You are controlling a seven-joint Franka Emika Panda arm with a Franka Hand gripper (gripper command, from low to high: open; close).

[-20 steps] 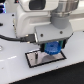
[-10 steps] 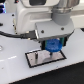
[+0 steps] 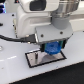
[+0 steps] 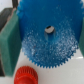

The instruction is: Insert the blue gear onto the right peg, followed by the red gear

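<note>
My gripper (image 3: 51, 48) is shut on the blue gear (image 3: 52, 49) and holds it flat, just above the right part of the grey, black-edged plate (image 3: 31, 62). A thin dark post (image 3: 36, 56) stands on the plate's left part. The right peg is hidden under the gear. In the wrist view the blue gear (image 4: 50, 47) fills most of the picture, with its small centre hole (image 4: 48, 30) showing. A green finger pad (image 4: 10, 45) presses on its edge. The red gear (image 4: 26, 77) lies on the white surface beside the blue gear. It is hidden in the exterior view.
The white arm body (image 3: 35, 20) looms over the plate and hides the area behind it. A black cable (image 3: 12, 36) runs along the exterior view's left. The plate lies on a white table (image 3: 15, 70).
The gripper has come down with the blue gear, closer to the plate, over the last second. The plate has not moved.
</note>
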